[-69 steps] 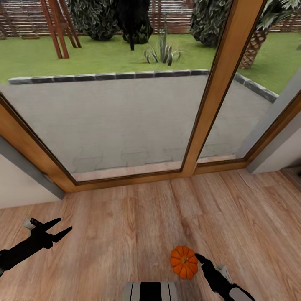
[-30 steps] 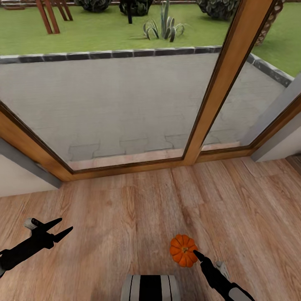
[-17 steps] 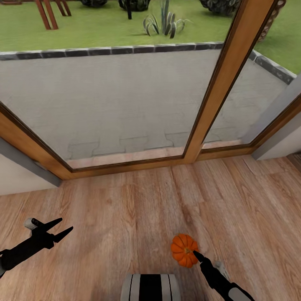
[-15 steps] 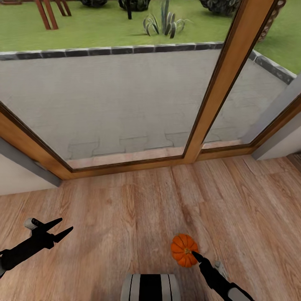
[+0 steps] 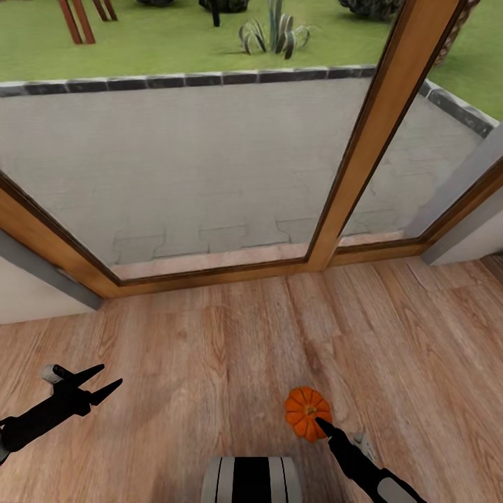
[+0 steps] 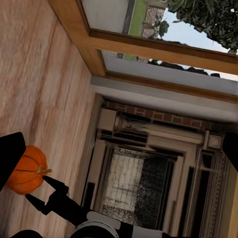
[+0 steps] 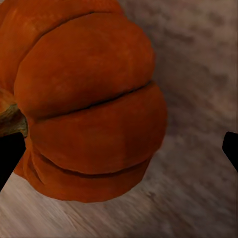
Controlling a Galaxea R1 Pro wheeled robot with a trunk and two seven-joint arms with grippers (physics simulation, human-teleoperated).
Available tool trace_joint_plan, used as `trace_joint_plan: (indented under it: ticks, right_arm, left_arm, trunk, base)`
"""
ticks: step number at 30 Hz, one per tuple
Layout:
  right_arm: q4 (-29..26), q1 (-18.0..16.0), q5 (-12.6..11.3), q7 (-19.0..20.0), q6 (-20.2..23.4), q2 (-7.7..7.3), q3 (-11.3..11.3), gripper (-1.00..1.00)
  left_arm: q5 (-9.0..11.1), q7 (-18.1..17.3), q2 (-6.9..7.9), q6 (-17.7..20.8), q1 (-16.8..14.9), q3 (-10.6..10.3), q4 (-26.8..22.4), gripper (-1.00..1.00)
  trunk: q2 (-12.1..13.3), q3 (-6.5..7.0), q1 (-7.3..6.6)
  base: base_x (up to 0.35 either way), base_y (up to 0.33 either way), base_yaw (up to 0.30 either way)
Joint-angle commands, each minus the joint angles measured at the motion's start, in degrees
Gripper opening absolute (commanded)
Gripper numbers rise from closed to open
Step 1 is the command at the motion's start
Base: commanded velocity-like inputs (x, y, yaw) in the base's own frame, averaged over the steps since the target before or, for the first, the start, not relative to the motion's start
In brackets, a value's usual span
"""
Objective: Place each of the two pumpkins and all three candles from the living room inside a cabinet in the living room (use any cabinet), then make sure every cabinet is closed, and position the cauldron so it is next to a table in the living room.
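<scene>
the right gripper [image 5: 321, 424], jaws spread, has crept onto the small ribbed bright-orange pumpkin [image 5: 306, 413] lying on the pale wood-plank floor [image 5: 209, 363] near the window, likely seconds from a grasp; the left gripper [image 5: 98, 383] hangs open.

Orange ribbed pumpkin [image 5: 306, 412], stem up, sitting on wood floor [image 5: 209, 363], nr window
</scene>
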Motion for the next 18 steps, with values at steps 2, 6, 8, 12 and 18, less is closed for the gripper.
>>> trace_joint_plan:
  ticks: [2,6,8,12,18]
  right_arm:
    - [0.0,0.0,-0.6,0.1,0.3,-0.04,0.2,1.0]
    - [0.0,0.0,-0.6,0.1,0.3,-0.04,0.3,1.0]
    - [0.0,0.0,-0.6,0.1,0.3,-0.04,0.2,1.0]
    - [0.0,0.0,-0.6,0.1,0.2,-0.04,0.2,1.0]
    - [0.0,0.0,-0.6,0.1,0.3,-0.04,0.3,1.0]
  left_arm:
    - [0.3,-0.3,0.06,0.6,0.0,-0.4,0.0,1.0]
    - [0.3,-0.3,0.06,0.6,0.0,-0.3,-0.3,1.0]
    - [0.3,-0.3,0.06,0.6,0.0,-0.3,-0.3,1.0]
    - [0.3,-0.3,0.06,0.5,0.0,-0.3,-0.3,1.0]
    - [0.3,-0.3,0.06,0.5,0.0,-0.4,-0.3,1.0]
  trunk:
    - [0.0,-0.03,-0.01]
    - [0.0,-0.03,-0.01]
    - [0.0,-0.03,-0.01]
    - [0.0,-0.03,-0.01]
    - [0.0,-0.03,-0.01]
  base:
    - [0.0,0.0,0.0]
    - [0.0,0.0,0.0]
    - [0.01,0.0,0.0]
    - [0.062,0.015,0.0]
    - [0.047,0.002,0.0]
